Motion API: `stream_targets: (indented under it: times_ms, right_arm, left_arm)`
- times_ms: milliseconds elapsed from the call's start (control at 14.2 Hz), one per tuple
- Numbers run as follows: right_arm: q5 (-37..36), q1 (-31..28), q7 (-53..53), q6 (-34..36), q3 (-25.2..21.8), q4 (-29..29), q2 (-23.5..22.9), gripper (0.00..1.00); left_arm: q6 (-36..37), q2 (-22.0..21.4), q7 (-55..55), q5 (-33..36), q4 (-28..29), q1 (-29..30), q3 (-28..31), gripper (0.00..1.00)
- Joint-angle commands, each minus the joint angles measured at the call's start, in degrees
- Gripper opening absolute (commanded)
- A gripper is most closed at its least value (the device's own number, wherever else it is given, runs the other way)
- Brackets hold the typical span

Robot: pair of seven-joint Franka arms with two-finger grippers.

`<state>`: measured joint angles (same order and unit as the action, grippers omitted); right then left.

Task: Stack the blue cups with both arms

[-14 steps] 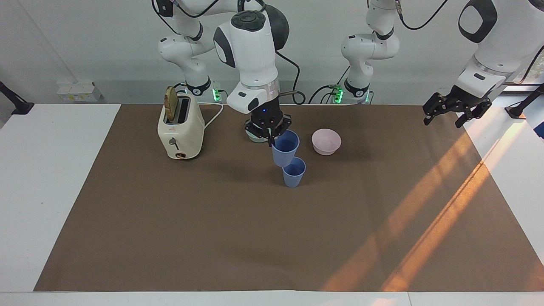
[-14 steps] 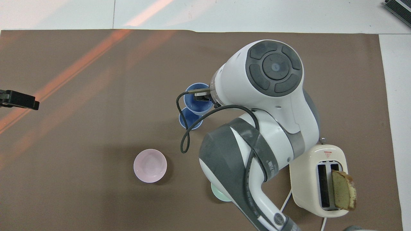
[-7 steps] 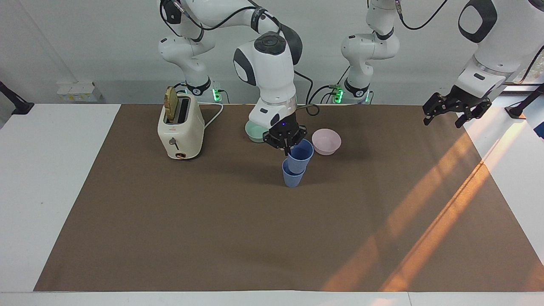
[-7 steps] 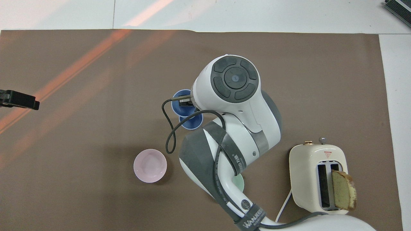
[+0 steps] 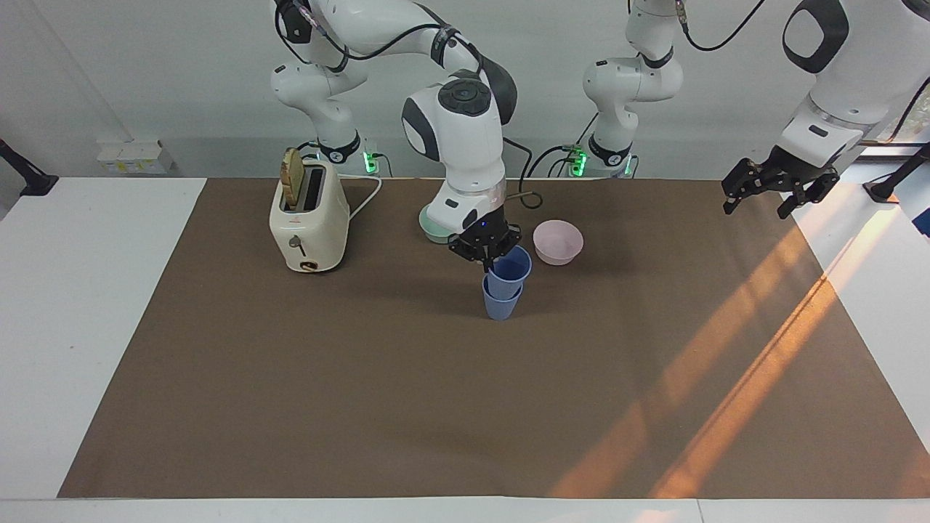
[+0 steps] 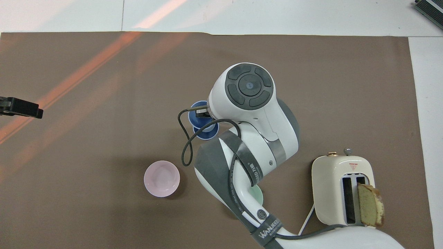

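Observation:
One blue cup [image 5: 500,306] stands on the brown mat near the table's middle. A second blue cup [image 5: 510,270] sits slightly tilted with its lower part inside the first. My right gripper [image 5: 486,256] is shut on this upper cup's rim, on the side toward the toaster. In the overhead view the right arm covers part of both cups: the upper cup [image 6: 194,117] and the lower cup [image 6: 208,133] show beside the right gripper [image 6: 202,112]. My left gripper [image 5: 771,190] waits open in the air over the mat's edge at the left arm's end, holding nothing.
A cream toaster [image 5: 309,218] with a bread slice [image 5: 292,178] in it stands toward the right arm's end. A mint-green bowl [image 5: 434,232] and a pale pink bowl [image 5: 558,242] sit nearer to the robots than the cups.
The right gripper has brought its cup down from above the standing cup and into its mouth. The left arm has not moved.

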<state>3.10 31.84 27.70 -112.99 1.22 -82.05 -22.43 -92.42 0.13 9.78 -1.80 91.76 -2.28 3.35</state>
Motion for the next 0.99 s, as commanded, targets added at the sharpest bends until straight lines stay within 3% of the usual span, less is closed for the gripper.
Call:
stream_targets:
  times_ms: [0,141,212,282,353,918]
  right_arm:
    - [0.33,-0.46,0.86,-1.09,0.36,-1.53,1.07,0.0]
    - [0.42,-0.46,0.95,-1.0,0.45,-1.53,1.07,0.0]
    - [0.94,-0.46,1.47,-1.0,0.45,-1.53,1.07,0.12]
    - [2.25,-0.9,2.61,-1.09,0.45,-1.62,1.07,0.72]
    - [3.22,-0.9,2.71,-1.44,0.36,-2.06,1.16,1.0]
    - [2.18,-1.6,3.23,-0.66,-0.52,-1.62,2.03,1.0]
  left_arm:
    - [0.4,-0.48,-0.55,0.74,-0.18,0.08,-0.37,1.0]
    - [0.4,-0.39,-0.55,0.74,-0.18,0.08,-0.37,1.0]
    - [0.4,-0.39,-0.55,0.74,-0.18,0.08,-0.37,1.0]
    - [0.4,-0.39,-0.55,0.74,-0.18,0.08,-0.37,1.0]
    - [0.4,-0.48,-0.55,0.74,-0.18,0.08,-0.37,1.0]
    - [0.4,-0.48,-0.55,0.74,-0.18,0.08,-0.37,1.0]
